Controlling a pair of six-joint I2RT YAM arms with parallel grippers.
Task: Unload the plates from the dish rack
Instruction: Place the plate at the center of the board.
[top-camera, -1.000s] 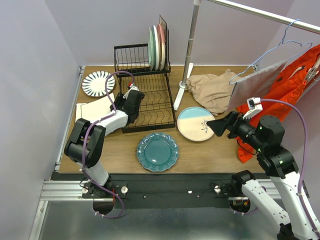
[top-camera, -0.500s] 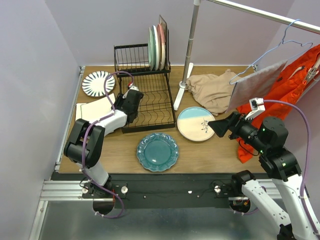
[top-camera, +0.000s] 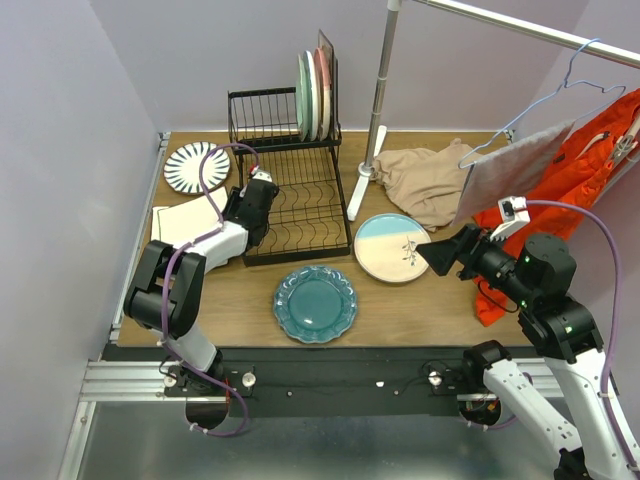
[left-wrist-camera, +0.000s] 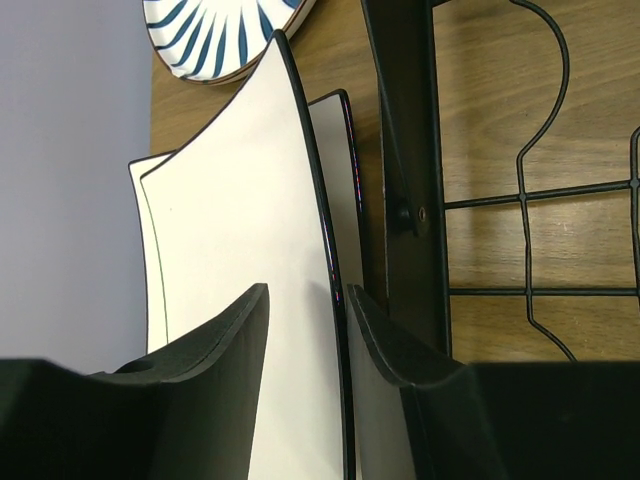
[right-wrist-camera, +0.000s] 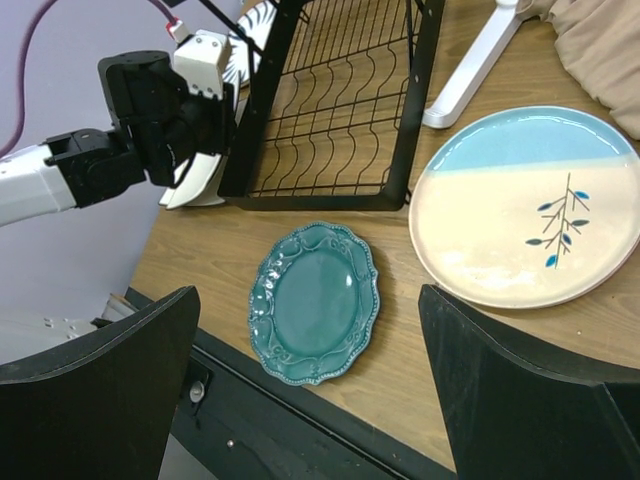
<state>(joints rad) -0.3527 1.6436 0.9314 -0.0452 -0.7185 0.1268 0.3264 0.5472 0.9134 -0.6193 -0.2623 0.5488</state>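
Observation:
Three plates (top-camera: 315, 95) stand on edge in the upper basket of the black dish rack (top-camera: 300, 190). On the table lie a teal scalloped plate (top-camera: 315, 303), a cream-blue plate (top-camera: 392, 247) and a striped plate (top-camera: 196, 166). My left gripper (top-camera: 242, 206) is at the rack's left side, part open around the raised right rim of a white square plate (top-camera: 188, 220). In the left wrist view the dark rim (left-wrist-camera: 325, 250) runs between the jaws (left-wrist-camera: 305, 292). My right gripper (top-camera: 435, 250) hangs open and empty above the table, with the cream-blue plate (right-wrist-camera: 320, 330) below it.
A metal clothes-rail stand (top-camera: 378, 110) rises right of the rack. A beige cloth (top-camera: 425, 180) lies behind the cream-blue plate. A grey cloth on a hanger (top-camera: 510, 175) and an orange garment (top-camera: 590, 170) hang at the right. The wall is close on the left.
My left gripper has stayed almost still at the rack's side with the square plate. The right arm has barely moved.

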